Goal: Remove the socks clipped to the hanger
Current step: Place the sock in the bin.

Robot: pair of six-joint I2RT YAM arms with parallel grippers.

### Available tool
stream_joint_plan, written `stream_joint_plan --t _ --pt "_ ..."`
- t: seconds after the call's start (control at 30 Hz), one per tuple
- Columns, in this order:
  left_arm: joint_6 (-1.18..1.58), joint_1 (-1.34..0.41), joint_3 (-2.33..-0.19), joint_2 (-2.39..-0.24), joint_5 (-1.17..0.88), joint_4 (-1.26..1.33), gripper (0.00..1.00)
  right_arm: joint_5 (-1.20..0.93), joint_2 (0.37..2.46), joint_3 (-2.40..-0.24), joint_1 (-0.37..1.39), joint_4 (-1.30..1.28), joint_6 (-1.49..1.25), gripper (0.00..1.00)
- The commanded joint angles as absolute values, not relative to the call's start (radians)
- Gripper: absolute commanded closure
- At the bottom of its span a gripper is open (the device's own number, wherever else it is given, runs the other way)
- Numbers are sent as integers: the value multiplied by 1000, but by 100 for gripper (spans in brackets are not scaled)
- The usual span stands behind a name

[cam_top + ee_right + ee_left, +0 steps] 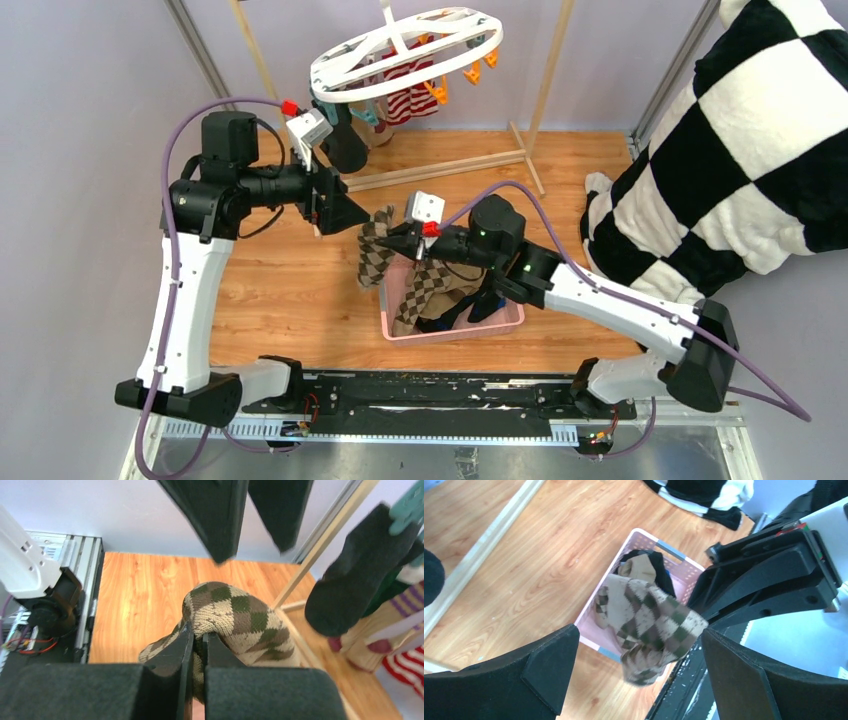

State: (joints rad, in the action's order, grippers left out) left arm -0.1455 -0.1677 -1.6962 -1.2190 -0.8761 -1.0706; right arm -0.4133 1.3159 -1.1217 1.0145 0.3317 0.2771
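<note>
The white oval hanger (405, 50) hangs at the top, with a red-and-white striped sock (410, 95) and a dark sock (345, 145) clipped to it. My right gripper (392, 238) is shut on a brown argyle sock (373, 258) and holds it above the left end of the pink basket (505, 325). In the right wrist view the fingers (175, 650) pinch a fold of the argyle sock (235, 615). My left gripper (362, 218) is open and empty just above that sock (649, 625), one finger (544, 665) on each side of it.
A second argyle sock (428, 288) and dark socks lie in the basket. The wooden rack frame (440, 168) stands behind. The checkered cloth (740, 140) fills the right side. The dark sock (350, 590) hangs from a teal clip (407, 507).
</note>
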Motion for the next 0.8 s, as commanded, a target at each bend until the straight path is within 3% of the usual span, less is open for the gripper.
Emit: stream_joint_plan --t 0.0,0.27,0.43,0.57,0.6,0.77 --pt "-160 -151 -1691 -1164 -772 -1062 0 -347 1225 -1043 977 217 148 100" --pt "-214 59 -1541 -1151 -802 -1062 0 -288 1158 -797 817 108 -250 100" --pt "-248 175 -1473 -1187 -825 -1063 0 -140 1139 -648 709 45 -358 100" --pt "-280 211 -1436 -1190 -823 -1063 0 102 1158 -616 704 -84 -373 100" --pt "-285 217 -1427 -1186 -823 -1063 0 136 1164 -616 703 -107 -377 97" --pt "-289 253 -1396 -1186 -828 -1063 0 157 1137 -720 703 -264 -330 48"
